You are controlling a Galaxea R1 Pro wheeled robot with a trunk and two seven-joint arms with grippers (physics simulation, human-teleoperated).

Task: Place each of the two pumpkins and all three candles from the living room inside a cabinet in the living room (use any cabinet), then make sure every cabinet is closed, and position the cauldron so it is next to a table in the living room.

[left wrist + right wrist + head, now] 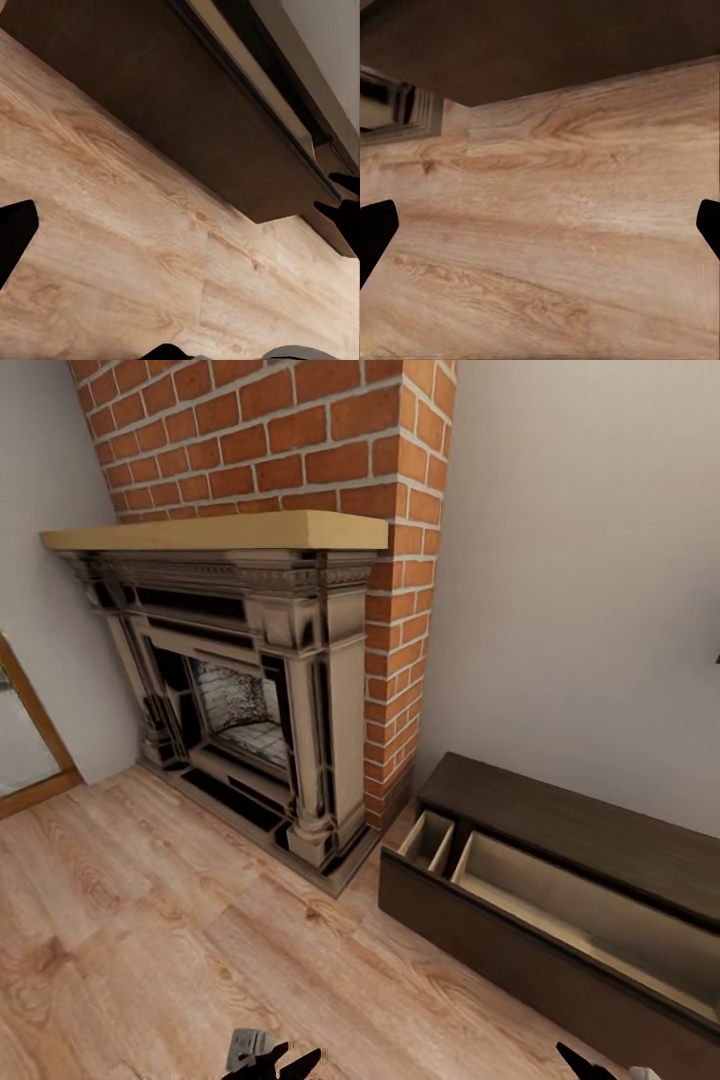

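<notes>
Dark-brown flat-topped cabinet [560,880] shows pale wood inside; left tool [180,225] and right tool [540,225] spread.

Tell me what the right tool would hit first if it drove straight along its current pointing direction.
Most likely the light wood plank floor: the right tool, its fingers spread wide and empty, points down at bare boards. The dark brown low wooden cabinet lies farther ahead, though depth is hard to judge.

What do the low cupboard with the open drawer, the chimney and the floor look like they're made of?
The cabinet looks like dark brown matt wood, its pulled-out drawer lined in pale bare wood. The chimney seems to be red brick with light mortar joints. The floor looks like light wood planks, going by the grain and seams, though it could be laminate.
</notes>
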